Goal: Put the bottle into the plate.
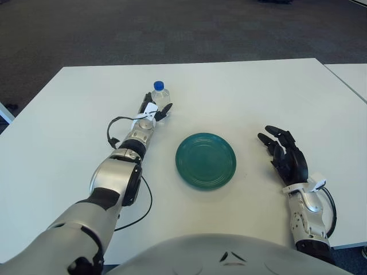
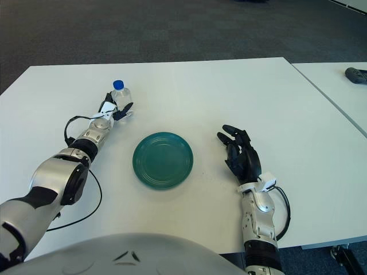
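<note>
A small clear bottle (image 1: 161, 95) with a blue cap stands upright on the white table (image 1: 241, 91), left of centre and toward the far side. My left hand (image 1: 153, 110) is stretched out to it, with fingers (image 1: 167, 108) on either side of its lower part, which the hand hides. A round teal plate (image 1: 206, 160) lies flat on the table, nearer to me and to the right of the bottle. It holds nothing. My right hand (image 1: 285, 153) shows to the right of the plate, fingers spread and holding nothing.
A black cable (image 1: 112, 129) loops beside my left forearm. A second white table (image 1: 352, 77) stands at the far right, with a dark object (image 2: 356, 74) on it. Dark carpet lies beyond the table's far edge.
</note>
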Controlling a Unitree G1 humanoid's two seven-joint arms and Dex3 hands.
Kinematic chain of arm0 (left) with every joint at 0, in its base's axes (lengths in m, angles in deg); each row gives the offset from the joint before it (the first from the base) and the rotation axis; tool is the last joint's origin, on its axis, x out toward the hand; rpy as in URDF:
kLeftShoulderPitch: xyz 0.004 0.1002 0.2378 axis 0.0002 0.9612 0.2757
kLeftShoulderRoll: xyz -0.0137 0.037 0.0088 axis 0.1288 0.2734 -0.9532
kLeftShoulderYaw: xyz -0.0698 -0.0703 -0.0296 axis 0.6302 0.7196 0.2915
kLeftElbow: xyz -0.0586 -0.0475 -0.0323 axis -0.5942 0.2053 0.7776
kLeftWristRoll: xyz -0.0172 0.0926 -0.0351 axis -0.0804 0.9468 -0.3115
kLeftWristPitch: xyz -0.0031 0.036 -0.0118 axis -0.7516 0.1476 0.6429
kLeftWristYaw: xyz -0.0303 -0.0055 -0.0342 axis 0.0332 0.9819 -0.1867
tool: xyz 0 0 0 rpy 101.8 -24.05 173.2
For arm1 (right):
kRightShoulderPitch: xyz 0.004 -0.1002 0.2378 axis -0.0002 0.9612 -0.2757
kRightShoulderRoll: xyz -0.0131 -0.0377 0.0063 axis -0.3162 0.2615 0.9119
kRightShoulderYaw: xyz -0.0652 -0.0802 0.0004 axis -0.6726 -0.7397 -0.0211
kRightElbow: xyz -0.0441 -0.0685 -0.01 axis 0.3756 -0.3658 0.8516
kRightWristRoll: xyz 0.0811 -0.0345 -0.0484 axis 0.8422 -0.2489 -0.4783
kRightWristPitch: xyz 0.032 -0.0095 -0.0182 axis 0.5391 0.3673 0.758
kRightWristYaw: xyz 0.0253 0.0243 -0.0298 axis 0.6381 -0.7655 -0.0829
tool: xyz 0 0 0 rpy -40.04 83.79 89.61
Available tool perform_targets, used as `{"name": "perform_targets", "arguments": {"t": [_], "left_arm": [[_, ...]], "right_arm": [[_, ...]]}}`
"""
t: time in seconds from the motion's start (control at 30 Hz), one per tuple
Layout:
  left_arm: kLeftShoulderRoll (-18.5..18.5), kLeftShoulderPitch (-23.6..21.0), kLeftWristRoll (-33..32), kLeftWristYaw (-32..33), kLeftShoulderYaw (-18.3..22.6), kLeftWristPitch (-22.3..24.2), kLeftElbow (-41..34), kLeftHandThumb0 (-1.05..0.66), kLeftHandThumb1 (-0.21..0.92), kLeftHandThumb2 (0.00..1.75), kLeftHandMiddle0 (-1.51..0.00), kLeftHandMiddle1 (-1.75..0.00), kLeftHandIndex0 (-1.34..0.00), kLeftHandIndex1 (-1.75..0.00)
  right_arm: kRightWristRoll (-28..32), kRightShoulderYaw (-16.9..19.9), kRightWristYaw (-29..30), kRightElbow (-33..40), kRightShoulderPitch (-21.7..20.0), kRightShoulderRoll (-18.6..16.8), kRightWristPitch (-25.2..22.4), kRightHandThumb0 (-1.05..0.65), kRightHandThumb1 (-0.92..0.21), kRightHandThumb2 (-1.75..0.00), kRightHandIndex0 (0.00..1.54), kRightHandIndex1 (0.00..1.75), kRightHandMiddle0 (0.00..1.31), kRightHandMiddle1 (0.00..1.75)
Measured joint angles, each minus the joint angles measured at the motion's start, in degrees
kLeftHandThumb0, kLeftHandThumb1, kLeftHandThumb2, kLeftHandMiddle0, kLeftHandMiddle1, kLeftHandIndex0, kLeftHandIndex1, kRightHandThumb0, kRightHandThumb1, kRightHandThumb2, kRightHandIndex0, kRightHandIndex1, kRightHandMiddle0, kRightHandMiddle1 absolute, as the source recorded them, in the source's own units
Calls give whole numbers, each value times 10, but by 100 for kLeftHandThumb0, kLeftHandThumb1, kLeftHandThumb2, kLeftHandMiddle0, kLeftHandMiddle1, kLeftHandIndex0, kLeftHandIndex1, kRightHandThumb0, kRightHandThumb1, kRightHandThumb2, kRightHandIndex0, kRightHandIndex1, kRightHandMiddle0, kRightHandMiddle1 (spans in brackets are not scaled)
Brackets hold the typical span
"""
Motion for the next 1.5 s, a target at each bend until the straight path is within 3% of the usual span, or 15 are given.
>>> {"name": "perform_targets", "arguments": {"t": [0.1,0.13,0.17,0.27,0.4,0.83,1.5], "left_arm": [[-1,-5,13,8,-12,4,1,-63,84,4,-46,-165,-31,-171],[-2,-7,14,9,-14,6,1,-59,76,24,-49,-167,-36,-169],[-2,-10,14,10,-14,7,1,-54,64,57,-55,-170,-43,-169],[-7,-17,9,10,-10,12,2,-18,30,119,-70,-166,-50,-173],[-20,-29,-3,10,0,18,3,-4,15,147,-76,-167,-54,-174],[-59,-40,-12,-3,7,8,-2,0,11,154,-78,-168,-55,-175],[-58,-28,-32,-8,24,-16,-6,0,14,152,-74,-171,-53,-175]], "right_arm": [[0,0,0,0,1,0,0,-68,-92,-60,39,60,8,98],[0,0,0,0,2,0,0,-68,-92,-60,39,60,8,98],[0,0,0,0,2,-1,0,-68,-92,-60,39,60,8,98],[0,0,0,0,2,-1,1,-68,-92,-60,39,60,8,98],[-1,-2,0,0,2,-1,1,-68,-92,-60,39,60,8,98],[-3,-5,4,0,2,-2,3,-68,-92,-60,39,60,8,98],[-6,-6,10,0,2,-3,6,-68,-92,-60,39,60,8,98]]}}
